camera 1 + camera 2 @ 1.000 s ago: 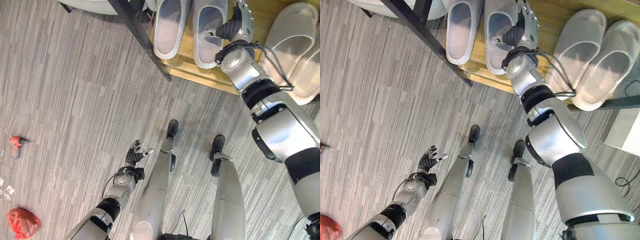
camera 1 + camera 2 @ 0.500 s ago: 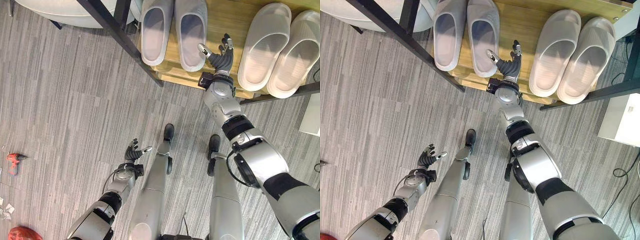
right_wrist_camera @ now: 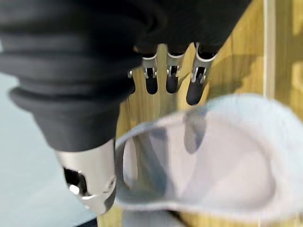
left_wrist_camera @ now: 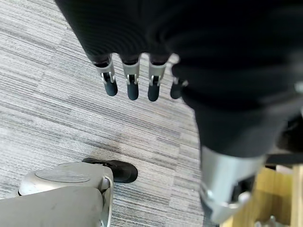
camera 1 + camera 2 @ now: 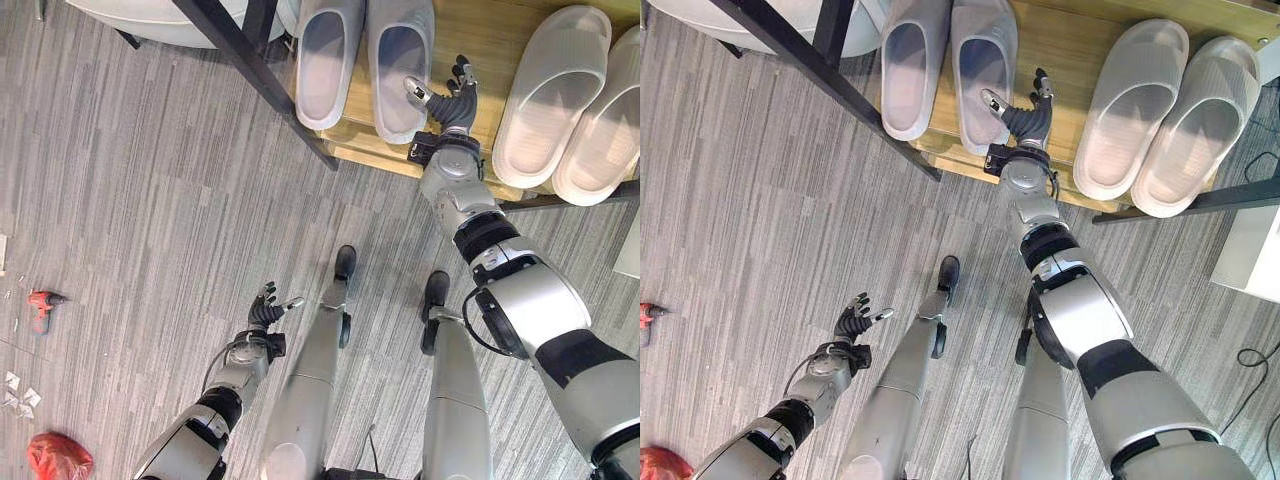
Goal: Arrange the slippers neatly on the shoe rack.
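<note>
Clearly turned, right robot hand [image 5: 1025, 118] hovers spread apart, apparently just beside grey slipper [image 5: 983, 60].

A pale lilac-grey colour is seen on the left pair of slippers [image 5: 365, 62], with darker grey shading inside the toe openings. A whiter, cream-grey tone is shown by the right pair of slippers [image 5: 578, 100], again shaded inside. The shelf board of the shoe rack [image 5: 482, 40] is coloured a warm yellow-brown wood, and its frame bars [image 5: 262, 82] are black. The floor [image 5: 150, 220] is patterned in fine streaks of light and dark grey, all running the same way. A small tool [image 5: 42, 302] at the floor's left edge is red, and a crumpled bag [image 5: 58, 455] at its lower left corner is red too.
</note>
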